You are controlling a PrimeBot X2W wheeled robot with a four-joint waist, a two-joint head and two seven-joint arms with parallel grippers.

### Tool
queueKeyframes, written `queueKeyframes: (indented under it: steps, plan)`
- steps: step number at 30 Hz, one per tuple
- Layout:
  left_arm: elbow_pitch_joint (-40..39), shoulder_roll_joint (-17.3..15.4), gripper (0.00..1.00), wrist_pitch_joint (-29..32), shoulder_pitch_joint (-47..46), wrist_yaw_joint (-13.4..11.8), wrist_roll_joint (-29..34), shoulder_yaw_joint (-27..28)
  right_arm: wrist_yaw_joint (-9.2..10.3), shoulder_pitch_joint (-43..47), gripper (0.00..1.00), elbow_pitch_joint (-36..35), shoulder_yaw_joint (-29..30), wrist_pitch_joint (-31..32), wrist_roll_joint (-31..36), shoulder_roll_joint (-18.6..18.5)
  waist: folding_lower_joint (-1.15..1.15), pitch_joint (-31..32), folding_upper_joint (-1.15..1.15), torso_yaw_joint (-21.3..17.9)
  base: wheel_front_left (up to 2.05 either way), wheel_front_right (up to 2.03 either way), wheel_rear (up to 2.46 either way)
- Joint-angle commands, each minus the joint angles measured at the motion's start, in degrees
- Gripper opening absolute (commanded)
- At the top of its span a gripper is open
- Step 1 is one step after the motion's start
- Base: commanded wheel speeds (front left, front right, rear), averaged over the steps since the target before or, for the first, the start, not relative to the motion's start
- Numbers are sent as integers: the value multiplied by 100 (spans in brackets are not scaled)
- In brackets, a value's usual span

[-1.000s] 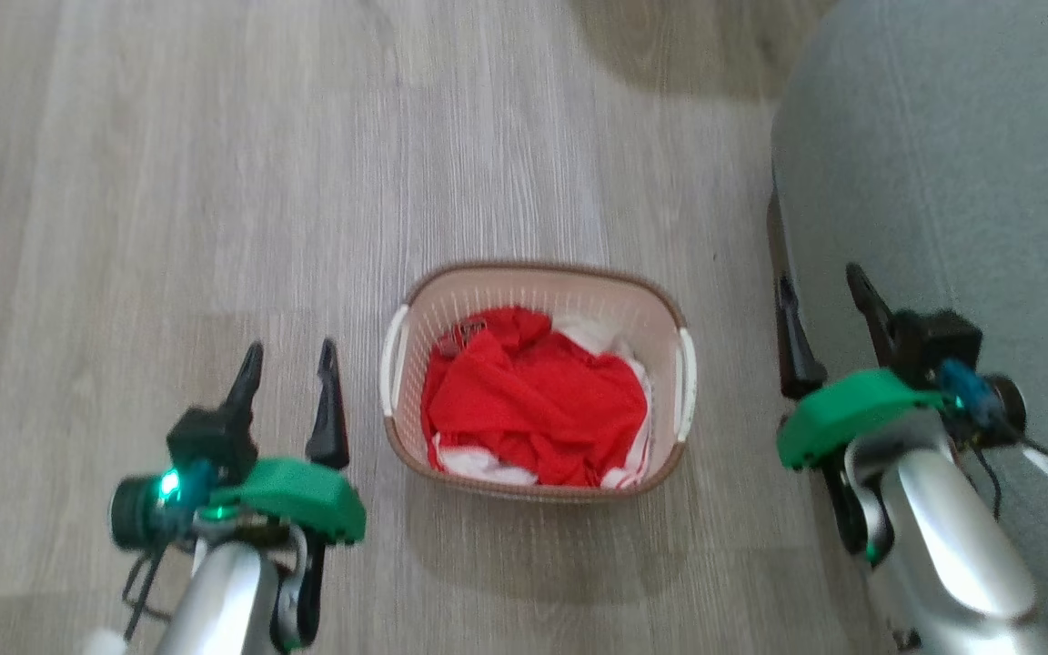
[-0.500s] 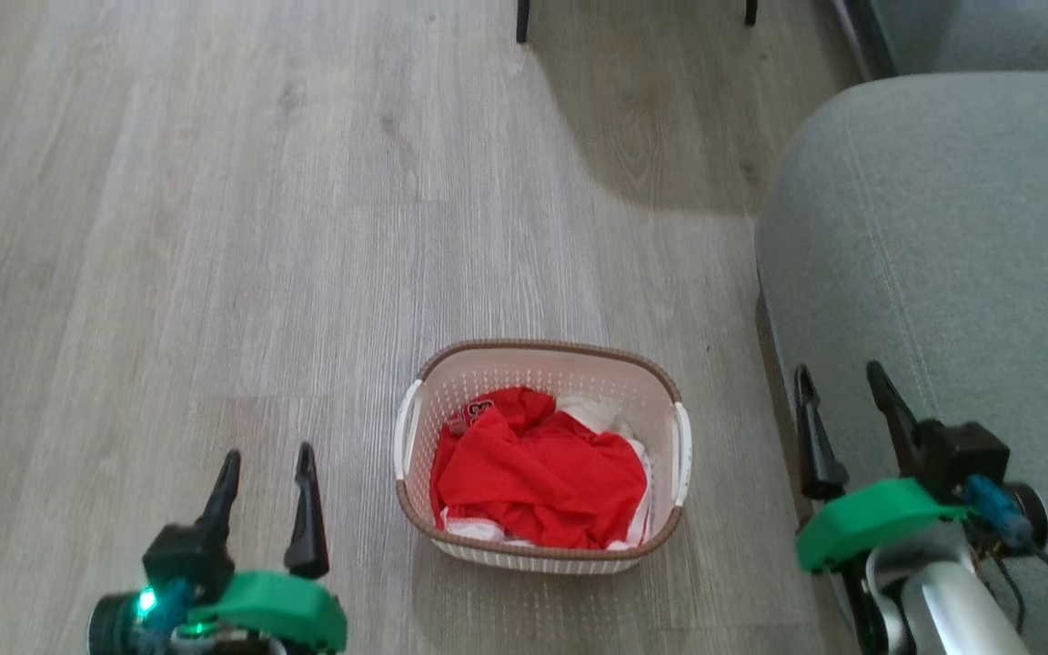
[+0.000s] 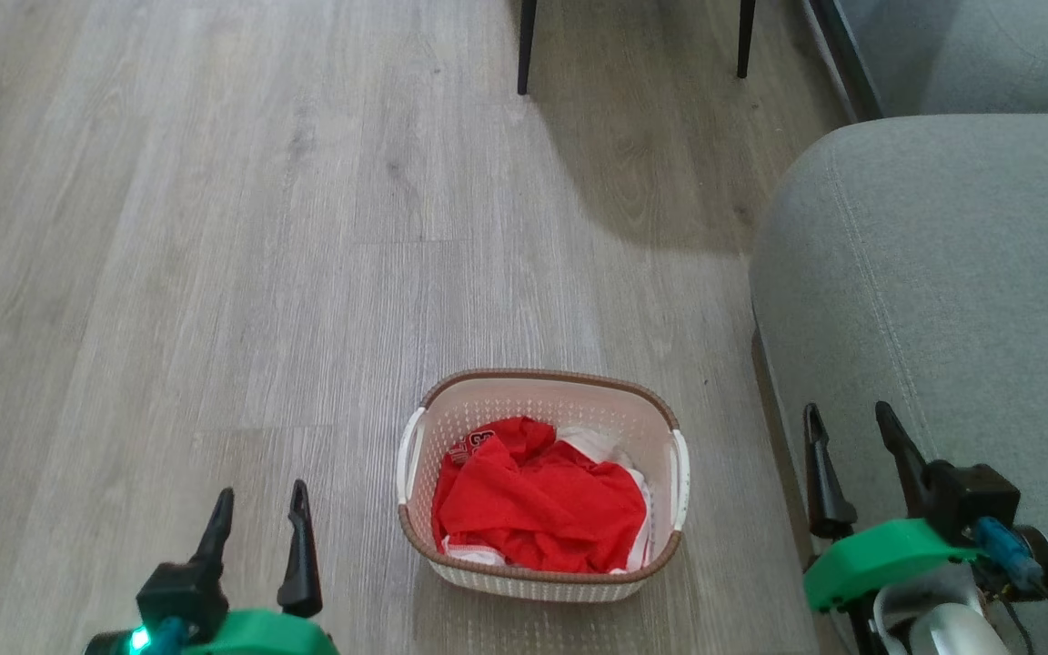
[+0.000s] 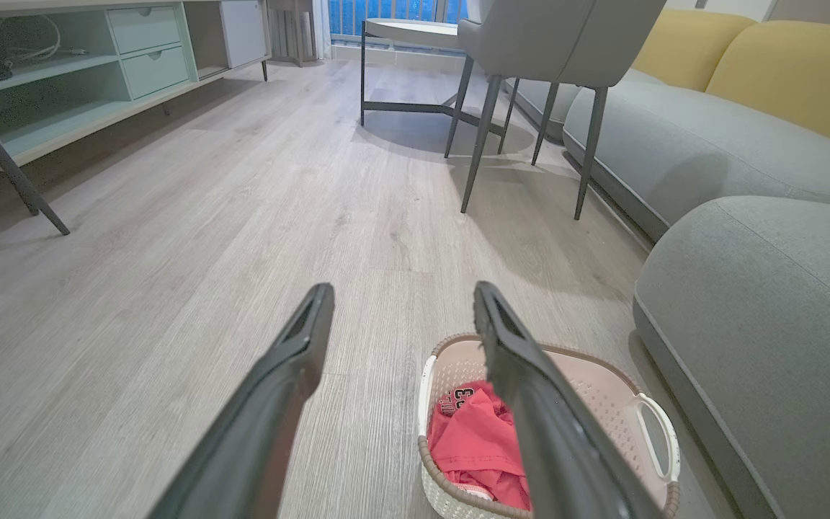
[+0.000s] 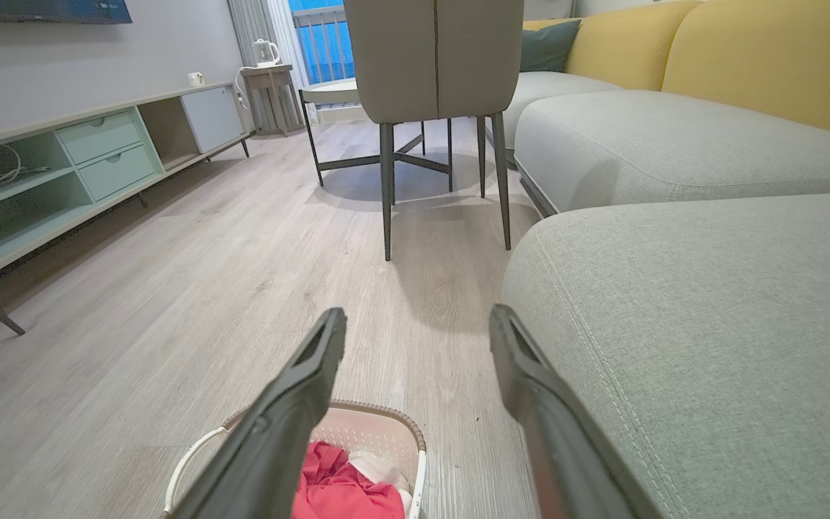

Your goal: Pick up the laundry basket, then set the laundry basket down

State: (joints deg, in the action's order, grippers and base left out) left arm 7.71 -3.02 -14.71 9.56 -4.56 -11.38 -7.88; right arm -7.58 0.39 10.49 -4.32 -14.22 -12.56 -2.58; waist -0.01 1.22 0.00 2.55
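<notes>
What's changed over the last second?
The head camera moved: its view now reaches farther up the floor, taking in chair legs. The left claw and right claw stay open either side of the laundry basket, which is still untouched.

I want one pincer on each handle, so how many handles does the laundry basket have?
2. The left handle is on the side of the laundry basket facing the left pincer; the right handle is on the side facing the right pincer. Neither is hidden.
</notes>
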Motion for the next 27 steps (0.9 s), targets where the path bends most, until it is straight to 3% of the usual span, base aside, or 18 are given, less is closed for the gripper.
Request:
queueKeyframes:
  steps: [1, 23, 24, 27]
  plan:
    - [-227, 11, 100, -29, -167, 1, 70, 239, 9, -130, 100, -216, -111, -78, 46, -30, 1, 14, 0, 10, 0, 0, 0]
    - [-288, 13, 100, -29, -174, 18, 167, 225, 9, -133, 100, -159, -136, -78, 28, -30, 1, -16, 0, 31, 0, 0, 0]
    - [-24, 1, 0, 1, -2, 52, 122, 66, 0, 5, 0, 81, -15, 4, -2, 7, 1, -17, 0, 31, 0, 0, 0]
    - [243, 3, 0, 4, 42, 55, 96, 64, 0, 88, 0, 343, -23, 12, -26, 24, 1, -18, 0, 30, 0, 0, 0]
